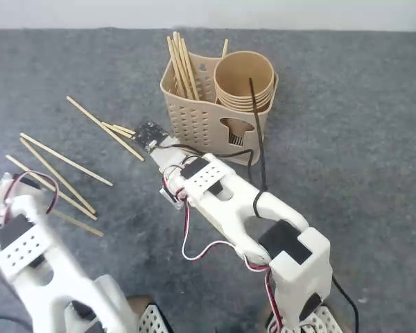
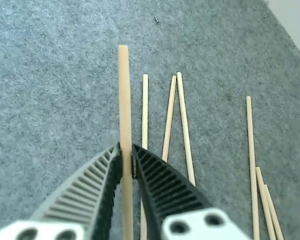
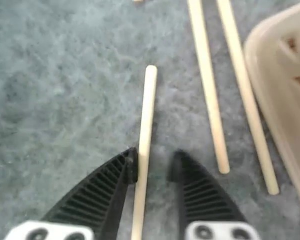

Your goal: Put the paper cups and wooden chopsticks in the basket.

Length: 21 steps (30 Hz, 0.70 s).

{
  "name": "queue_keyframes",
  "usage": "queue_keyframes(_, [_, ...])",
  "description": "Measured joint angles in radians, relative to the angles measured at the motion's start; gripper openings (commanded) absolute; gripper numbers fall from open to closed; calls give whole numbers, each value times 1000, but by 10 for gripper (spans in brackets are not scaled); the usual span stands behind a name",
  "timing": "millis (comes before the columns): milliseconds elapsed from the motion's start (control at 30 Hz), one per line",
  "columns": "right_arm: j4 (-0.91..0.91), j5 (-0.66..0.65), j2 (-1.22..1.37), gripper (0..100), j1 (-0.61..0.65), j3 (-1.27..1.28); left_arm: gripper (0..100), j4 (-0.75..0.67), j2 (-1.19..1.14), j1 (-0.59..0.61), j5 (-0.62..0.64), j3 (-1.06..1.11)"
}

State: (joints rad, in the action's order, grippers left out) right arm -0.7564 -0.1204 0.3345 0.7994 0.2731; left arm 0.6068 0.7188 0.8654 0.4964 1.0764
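Left jaws are clamped on one chopstick [image 2: 123,100], pinching it at their tips so that most of its length runs back behind them. The right jaws stand apart around another chopstick [image 3: 146,115], which lies on the desk [image 1: 360,139] touching one jaw and clear of the other.

The right arm [image 1: 229,201] stretches to the foot of the basket [image 1: 194,118], and the left arm [image 1: 28,250] sits at the near corner among loose chopsticks [image 1: 66,159]. The basket stands at the far middle of the desk, with paper cups [image 1: 232,76] stacked in one compartment and several chopsticks [image 1: 182,66] upright in the other. Two more chopsticks [image 3: 207,85] lie just beside its wall.

The off-centre stick may roll or skew when the right jaws close, since one side meets it first. The tip-held stick could pivot in the left jaws and strike the loose sticks on the desk. A black cable [image 1: 258,132] crosses the cup mouth and could snag.

From above, both sets of jaws are hidden under their wrists. Each stick's near end is lost below the edge of its wrist view. The gripped stick is off the desk. I cannot count the cups.
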Motion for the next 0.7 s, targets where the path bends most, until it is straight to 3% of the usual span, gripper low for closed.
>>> queue_keyframes(200, [-163, 3, -147, 7, 20, 0, 12, -11, 0, -2, 0, 18])
queue_keyframes(400, [-276, 3, -443, 7, 58, 0, 12, -141, 0, -6, 0, 91])
queue_keyframes(533, [-258, 3, -672, 7, 52, 0, 12, -172, 0, -9, 0, 100])
queue_keyframes(700, [-49, 3, -888, 7, -20, 0, 12, -180, 0, -11, 0, 100])
